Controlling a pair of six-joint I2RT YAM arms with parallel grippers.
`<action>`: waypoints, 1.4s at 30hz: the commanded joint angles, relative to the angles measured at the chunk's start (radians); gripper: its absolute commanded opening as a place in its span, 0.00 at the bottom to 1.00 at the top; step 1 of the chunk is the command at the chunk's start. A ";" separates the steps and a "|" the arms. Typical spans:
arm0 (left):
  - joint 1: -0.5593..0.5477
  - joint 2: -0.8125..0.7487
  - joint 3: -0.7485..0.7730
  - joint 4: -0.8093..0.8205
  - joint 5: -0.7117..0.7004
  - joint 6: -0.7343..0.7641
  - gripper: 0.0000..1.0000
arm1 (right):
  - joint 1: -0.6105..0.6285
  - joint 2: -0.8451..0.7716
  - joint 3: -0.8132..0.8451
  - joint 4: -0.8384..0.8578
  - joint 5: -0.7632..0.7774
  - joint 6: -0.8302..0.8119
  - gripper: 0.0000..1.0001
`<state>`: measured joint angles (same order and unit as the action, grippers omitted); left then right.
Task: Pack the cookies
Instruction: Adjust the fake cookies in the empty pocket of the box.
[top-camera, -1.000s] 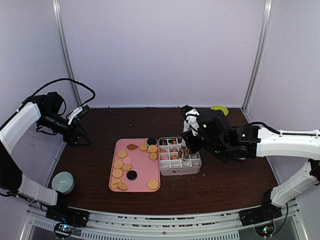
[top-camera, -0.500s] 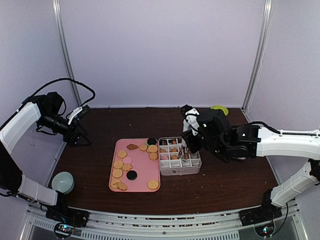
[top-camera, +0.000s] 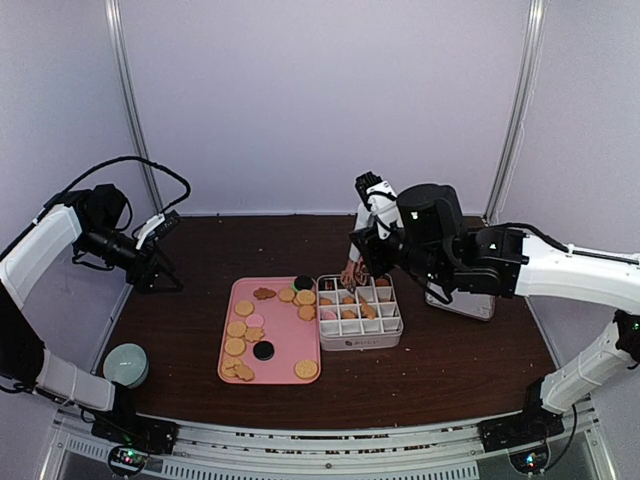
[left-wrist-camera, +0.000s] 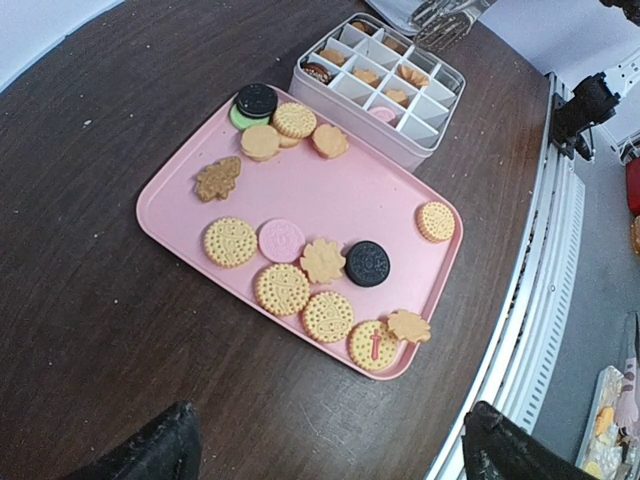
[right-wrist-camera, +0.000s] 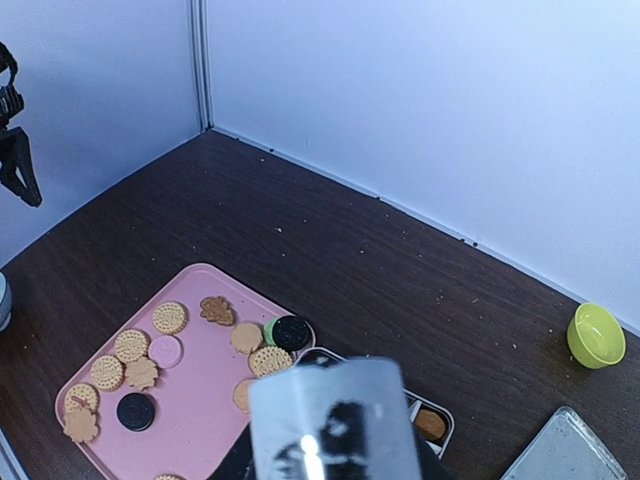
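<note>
Several cookies (top-camera: 243, 330) lie on a pink tray (top-camera: 285, 345), mostly golden rounds with a few pink and black ones (left-wrist-camera: 285, 288) (right-wrist-camera: 165, 318). Right of it stands a white compartment box (top-camera: 358, 340) (left-wrist-camera: 350, 115) with several cookies in its cells. My right gripper (top-camera: 368, 250) is shut on metal tongs (right-wrist-camera: 335, 420), raised over the box's far left corner. The tongs' broad end hides the fingers in the right wrist view. I cannot tell whether the tongs hold a cookie. My left gripper (top-camera: 158, 268) (left-wrist-camera: 325, 445) hovers open and empty, far left of the tray.
A grey-green cup (top-camera: 125, 362) sits near the front left table edge. A metal tray (top-camera: 462, 303) (right-wrist-camera: 570, 450) lies right of the box. A small green bowl (right-wrist-camera: 596, 335) stands at the back right by the wall.
The right arm has lifted the tongs out of the box and moved back and left, uncovering the metal tray. The left arm has not moved.
</note>
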<state>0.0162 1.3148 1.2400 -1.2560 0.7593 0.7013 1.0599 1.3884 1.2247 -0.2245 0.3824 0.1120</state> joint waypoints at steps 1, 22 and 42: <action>0.010 -0.011 0.011 -0.005 0.008 0.018 0.93 | 0.006 0.016 0.002 0.033 0.018 -0.002 0.31; 0.009 0.005 0.023 -0.022 0.038 0.021 0.92 | -0.007 -0.038 -0.162 0.022 0.052 0.045 0.28; 0.010 0.015 0.034 -0.026 0.046 0.021 0.91 | -0.021 -0.031 -0.150 0.029 -0.026 0.033 0.26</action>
<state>0.0162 1.3201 1.2404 -1.2774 0.7753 0.7090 1.0435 1.3716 1.0702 -0.2161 0.3920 0.1410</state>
